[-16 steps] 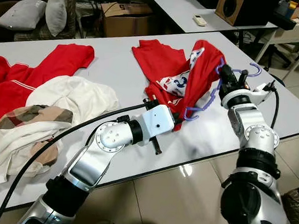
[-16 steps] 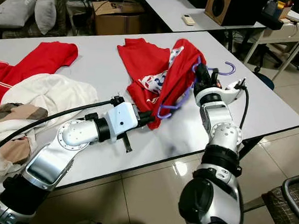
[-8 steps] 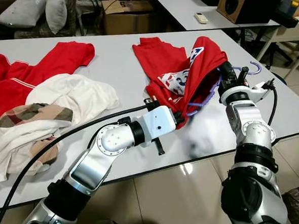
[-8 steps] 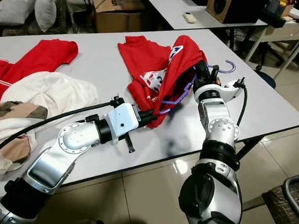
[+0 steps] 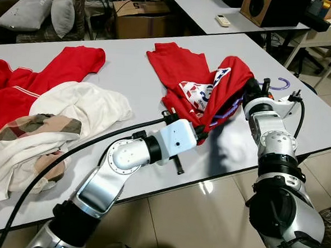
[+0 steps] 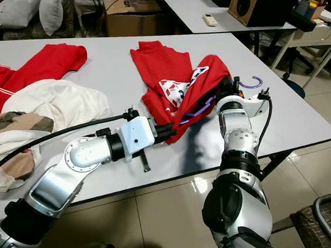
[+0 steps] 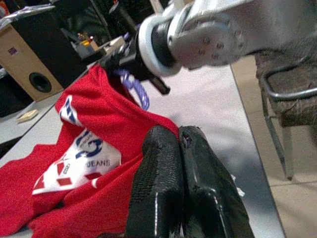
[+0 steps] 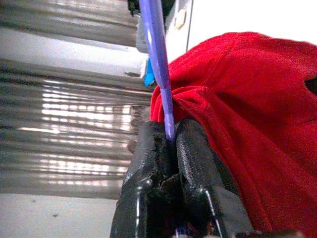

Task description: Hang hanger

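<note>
Left eye view: most of the purple hanger [image 5: 232, 109] is hidden inside the red shirt [image 5: 198, 86] on the white table [image 5: 129, 71]. Visible parts: the hook [image 5: 277, 84] past the right wrist, and a short curved length of bar at the shirt's lower opening. The rest of its outline cannot be traced under the cloth.

Right gripper [image 5: 249, 97]: at the edge of the red fabric, mostly in plain view in the head views, fingertips not separable there. Right wrist view: the two black fingers [image 8: 148, 163] are pressed together with the thin purple rod of the hanger [image 8: 157, 59] pinched between them; red cloth lies against one finger. Background there is blurred streaks, not readable.

Left gripper [image 5: 200, 133]: at the shirt's near hem, close to the table's front edge. Left wrist view: fingers [image 7: 158, 188] closed side by side, red fabric bunched around their tips; cloth appears nipped between them, but the contact itself is covered. The right arm's wrist joint and a loop of purple hanger [image 7: 136, 89] sit just beyond the shirt.

Relative position: hanger runs from the right gripper down through the shirt toward the left gripper; the shirt is raised off the table between the two.

Also on table, well apart to the left: a pile of red, white and plaid clothes [image 5: 48, 117], cut off at the frame edge.
</note>
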`<state>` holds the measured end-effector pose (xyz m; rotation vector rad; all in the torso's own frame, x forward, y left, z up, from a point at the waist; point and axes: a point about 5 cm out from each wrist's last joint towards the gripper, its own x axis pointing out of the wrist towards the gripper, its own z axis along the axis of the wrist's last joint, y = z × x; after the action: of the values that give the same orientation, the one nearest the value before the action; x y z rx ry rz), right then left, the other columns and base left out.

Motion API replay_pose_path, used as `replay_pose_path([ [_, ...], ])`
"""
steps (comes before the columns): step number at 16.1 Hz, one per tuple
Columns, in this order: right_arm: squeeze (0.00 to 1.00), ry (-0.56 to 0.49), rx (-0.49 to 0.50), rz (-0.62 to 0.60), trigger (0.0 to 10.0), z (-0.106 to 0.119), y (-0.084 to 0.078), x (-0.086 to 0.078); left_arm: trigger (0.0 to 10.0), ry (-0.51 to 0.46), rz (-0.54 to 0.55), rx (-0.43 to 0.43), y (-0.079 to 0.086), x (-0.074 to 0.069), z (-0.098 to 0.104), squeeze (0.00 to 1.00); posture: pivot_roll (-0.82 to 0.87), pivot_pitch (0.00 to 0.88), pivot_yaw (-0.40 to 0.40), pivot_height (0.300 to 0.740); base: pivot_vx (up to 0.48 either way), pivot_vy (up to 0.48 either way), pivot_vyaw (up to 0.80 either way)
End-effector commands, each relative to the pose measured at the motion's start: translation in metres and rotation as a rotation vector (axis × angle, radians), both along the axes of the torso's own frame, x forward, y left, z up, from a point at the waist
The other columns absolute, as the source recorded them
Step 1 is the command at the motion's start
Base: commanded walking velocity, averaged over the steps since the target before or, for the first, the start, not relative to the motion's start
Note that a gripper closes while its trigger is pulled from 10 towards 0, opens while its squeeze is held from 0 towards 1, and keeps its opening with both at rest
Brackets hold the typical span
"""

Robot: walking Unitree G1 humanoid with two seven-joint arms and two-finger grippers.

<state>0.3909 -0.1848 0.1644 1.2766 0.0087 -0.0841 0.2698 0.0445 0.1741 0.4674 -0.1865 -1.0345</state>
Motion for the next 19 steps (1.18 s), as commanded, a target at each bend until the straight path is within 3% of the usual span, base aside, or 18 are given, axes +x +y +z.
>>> replay_pose_path([
  [1,0.00,0.034,-0.125,0.048,10.0,0.001,0.014,0.002,0.0,-0.001,-0.027,-0.109,-0.009,0.000,0.021,0.00,-0.02,0.005,-0.054,0.740,0.000,0.000,0.00],
  [3,0.00,0.061,-0.156,0.089,10.0,-0.003,0.025,0.001,0.0,0.048,-0.049,-0.161,-0.014,0.002,0.025,0.00,-0.02,0.003,-0.049,0.740,0.000,0.000,0.00],
  [7,0.00,0.092,-0.145,0.104,10.0,-0.005,0.034,-0.001,0.7,0.151,-0.084,-0.173,-0.022,0.002,0.023,0.00,-0.03,0.000,-0.031,0.740,0.000,0.000,0.00],
  [8,0.00,0.084,-0.108,0.124,10.0,0.001,0.038,-0.004,0.0,0.167,0.034,-0.160,-0.020,0.015,0.017,0.00,-0.03,0.000,-0.026,0.740,0.000,0.000,0.00],
  [9,0.00,0.069,-0.093,0.152,10.0,0.006,0.041,-0.008,0.0,0.170,0.130,-0.141,-0.016,0.026,0.011,0.00,-0.04,0.000,-0.025,0.740,0.000,0.000,0.00],
  [10,0.00,0.066,-0.085,0.170,10.0,0.008,0.042,-0.010,0.0,0.166,0.161,-0.145,-0.014,0.029,0.011,0.00,-0.04,0.000,-0.024,0.740,0.000,0.000,0.00],
  [12,0.00,0.074,-0.101,0.242,10.0,0.005,0.046,-0.026,0.0,0.212,0.219,-0.266,-0.014,0.039,0.023,0.00,-0.03,0.000,-0.019,0.740,0.000,0.000,0.00],
  [15,0.00,0.078,-0.108,0.286,10.0,0.002,0.047,-0.045,0.0,0.215,0.353,-0.312,-0.004,0.053,0.025,0.00,-0.04,0.000,-0.001,0.740,0.000,0.000,0.00],
  [17,0.00,0.078,-0.111,0.324,10.0,0.001,0.049,-0.057,0.0,0.251,0.366,-0.378,-0.005,0.057,0.030,0.00,-0.04,0.000,0.015,0.740,0.000,0.000,0.00],
  [18,0.00,0.082,-0.131,0.351,10.0,0.001,0.051,-0.062,0.5,0.262,0.350,-0.383,-0.007,0.057,0.031,0.00,-0.04,0.000,0.020,0.740,0.000,0.000,0.00],
  [19,0.00,0.087,-0.164,0.349,10.0,0.000,0.049,-0.067,4.4,0.266,0.316,-0.290,-0.012,0.054,0.023,0.00,-0.05,0.000,0.027,0.740,0.000,0.000,0.00],
])
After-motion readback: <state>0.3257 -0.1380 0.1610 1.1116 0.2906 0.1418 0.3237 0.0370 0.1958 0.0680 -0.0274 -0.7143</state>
